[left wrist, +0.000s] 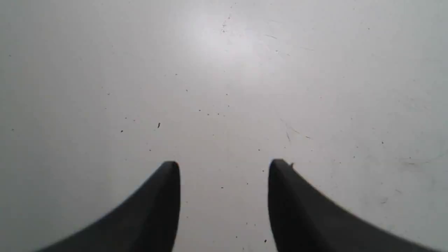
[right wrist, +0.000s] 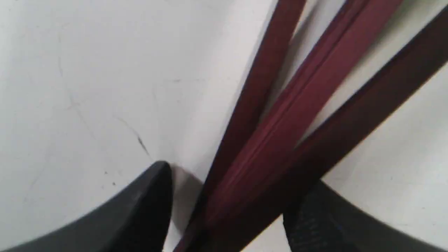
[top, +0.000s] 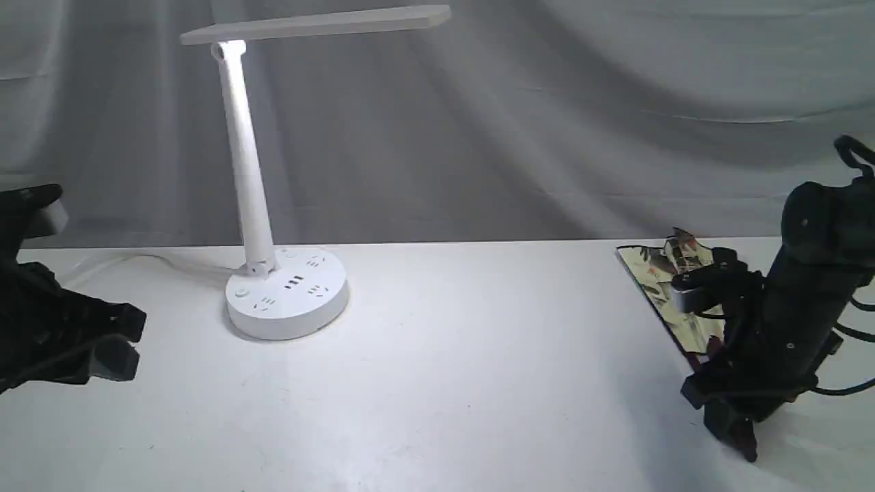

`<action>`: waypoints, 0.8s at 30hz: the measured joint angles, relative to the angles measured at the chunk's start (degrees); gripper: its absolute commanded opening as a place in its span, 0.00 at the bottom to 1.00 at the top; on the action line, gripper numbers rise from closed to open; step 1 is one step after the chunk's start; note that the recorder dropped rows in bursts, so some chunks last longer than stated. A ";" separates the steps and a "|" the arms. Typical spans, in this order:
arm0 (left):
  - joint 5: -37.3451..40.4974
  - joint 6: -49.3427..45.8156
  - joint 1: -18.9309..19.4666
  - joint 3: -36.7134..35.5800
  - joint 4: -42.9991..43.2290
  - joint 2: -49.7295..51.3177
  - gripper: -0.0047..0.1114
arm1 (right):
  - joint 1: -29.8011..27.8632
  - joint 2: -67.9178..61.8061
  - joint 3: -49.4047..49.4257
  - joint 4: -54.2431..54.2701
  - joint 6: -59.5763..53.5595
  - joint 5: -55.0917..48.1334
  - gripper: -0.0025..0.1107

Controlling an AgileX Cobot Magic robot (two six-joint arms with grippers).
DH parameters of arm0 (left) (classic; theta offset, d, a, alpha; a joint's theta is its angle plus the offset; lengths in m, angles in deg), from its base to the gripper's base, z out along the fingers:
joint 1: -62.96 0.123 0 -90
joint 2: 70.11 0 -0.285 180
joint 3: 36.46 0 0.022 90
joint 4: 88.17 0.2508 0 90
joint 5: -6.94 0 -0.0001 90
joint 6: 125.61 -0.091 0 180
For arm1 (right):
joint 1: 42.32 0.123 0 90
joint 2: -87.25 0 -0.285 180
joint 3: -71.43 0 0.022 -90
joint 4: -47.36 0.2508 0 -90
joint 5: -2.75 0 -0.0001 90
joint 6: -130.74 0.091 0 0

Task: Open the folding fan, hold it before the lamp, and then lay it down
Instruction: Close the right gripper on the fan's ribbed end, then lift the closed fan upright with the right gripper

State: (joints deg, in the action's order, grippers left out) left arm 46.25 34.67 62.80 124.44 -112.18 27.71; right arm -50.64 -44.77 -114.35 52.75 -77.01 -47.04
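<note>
White bench [top: 444, 383] before a grey draped cloth [top: 547, 123], with a lit lamp [top: 246, 178] on the left and a fan [top: 660, 287] at the far right.

The exterior view shows the fan's painted leaf lying on the bench, well apart from the lamp, its near end hidden behind the right arm. Only the right wrist view shows the maroon ribs [right wrist: 297, 115], splayed slightly apart, passing between the spread jaws of the right pincer [right wrist: 238, 182]; one finger [right wrist: 154, 196] stands clear of them, so nothing is clamped. The left wrist view shows the left pincer [left wrist: 224, 163] open over bare, speckled bench. The lamp's round base carries sockets and buttons, and a white cord [top: 137, 260] trails behind it.
</note>
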 measured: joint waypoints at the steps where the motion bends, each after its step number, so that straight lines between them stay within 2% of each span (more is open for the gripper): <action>1: 0.00 0.00 0.00 0.00 0.00 0.00 0.39 | 0.00 0.29 0.58 0.00 -0.27 0.22 0.45; 9: 0.00 0.00 0.00 0.00 0.00 0.00 0.39 | 1.02 1.98 3.16 0.26 -2.57 0.66 0.45; 17: 0.00 0.00 0.00 0.00 0.00 0.00 0.39 | 5.71 2.93 4.81 -0.97 -3.41 0.66 0.45; 24: 0.00 -0.27 0.00 0.00 0.00 0.00 0.39 | 6.96 3.06 4.90 -0.73 -2.52 0.93 0.45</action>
State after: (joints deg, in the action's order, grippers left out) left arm 46.25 34.40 62.80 124.44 -112.18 27.71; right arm -43.69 -41.71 -109.46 52.02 -79.53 -46.10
